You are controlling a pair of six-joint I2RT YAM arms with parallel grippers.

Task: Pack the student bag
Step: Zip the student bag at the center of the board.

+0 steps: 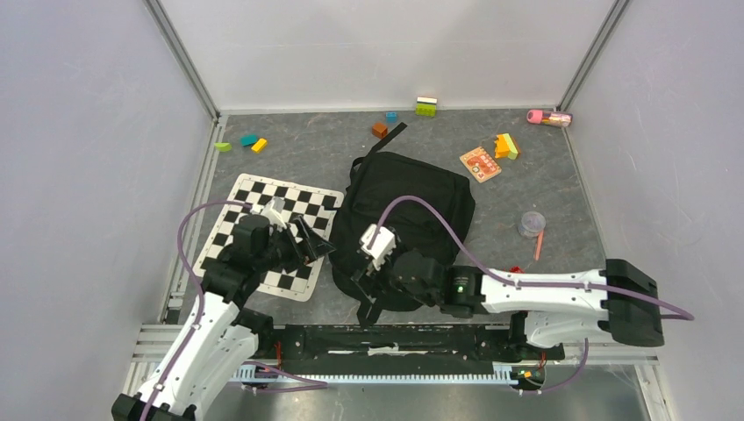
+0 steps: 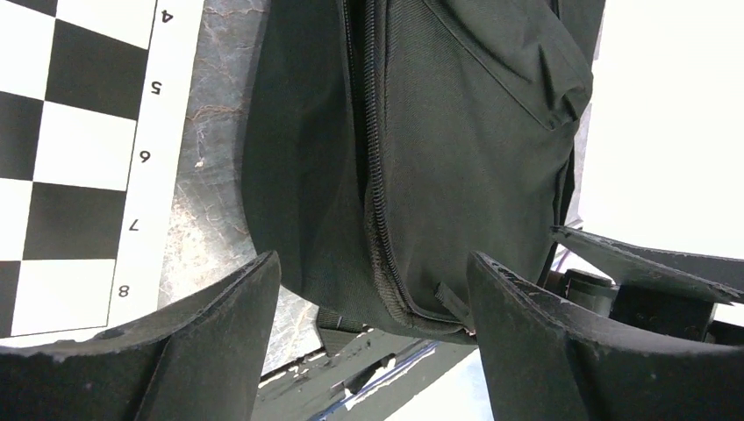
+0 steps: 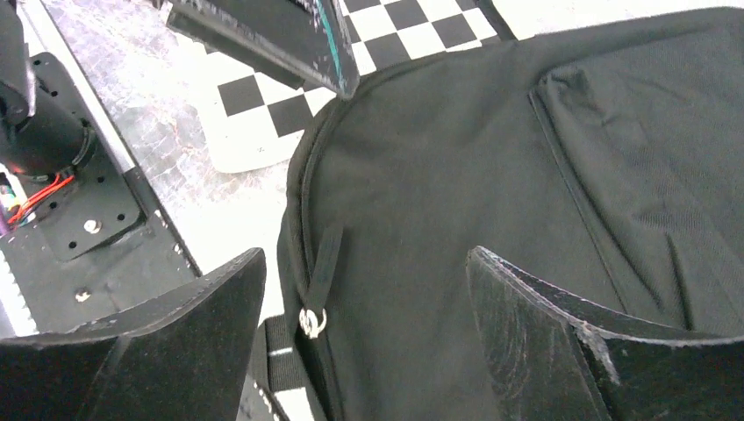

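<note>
At the middle of the worktop (image 1: 570, 189) the student bag (image 1: 421, 197) lies flat, its zipper (image 3: 323, 259) apparently open. The left end effector (image 2: 373, 259) and right end effector (image 3: 366, 254) hover wide open, empty, at its near end; packing seems not begun, coloured blocks (image 1: 506, 146) lie outside

On the worktop (image 1: 561, 202) the student bag (image 1: 421, 206) at the middle, chessboard mat (image 1: 263, 210) just left of it, blocks (image 1: 426, 106) along the far edge, card (image 1: 480, 163) beyond its right side, tube (image 1: 548, 117) in the far right corner, jar (image 1: 531, 224) near the right edge.
</note>
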